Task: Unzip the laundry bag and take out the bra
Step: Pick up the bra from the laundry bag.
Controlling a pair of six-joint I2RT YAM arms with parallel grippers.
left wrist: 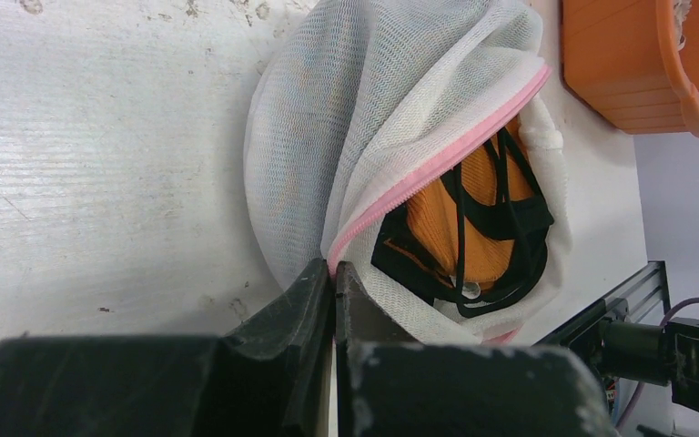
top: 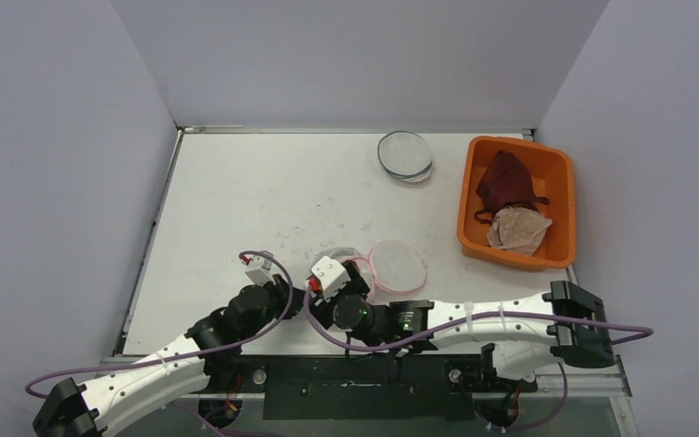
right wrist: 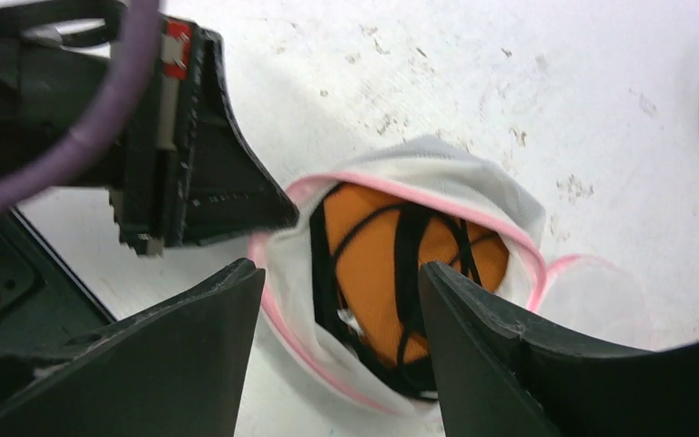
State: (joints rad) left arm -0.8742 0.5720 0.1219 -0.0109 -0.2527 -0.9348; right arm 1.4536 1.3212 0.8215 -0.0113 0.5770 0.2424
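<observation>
**Bag unzipped, bra exposed, right gripper over the opening**

Left gripper (left wrist: pixel 334 273) is closed, pinching the mesh laundry bag (left wrist: pixel 373 109) at its pink zipper (left wrist: pixel 446 150) edge. Right gripper (right wrist: pixel 337 278) has its jaws spread wide and empty, just over the opening. The orange bra (right wrist: pixel 373 264) with black straps sits inside the bag, near the table's (top: pixel 264 191) front edge, between both wrists. The bra is likely light, soft and floppy, and the straps could snag on mesh or zipper. Best hold looks like the bunched cup fabric. Open room lies further back; the orange bin (top: pixel 469 196) is well apart.
</observation>
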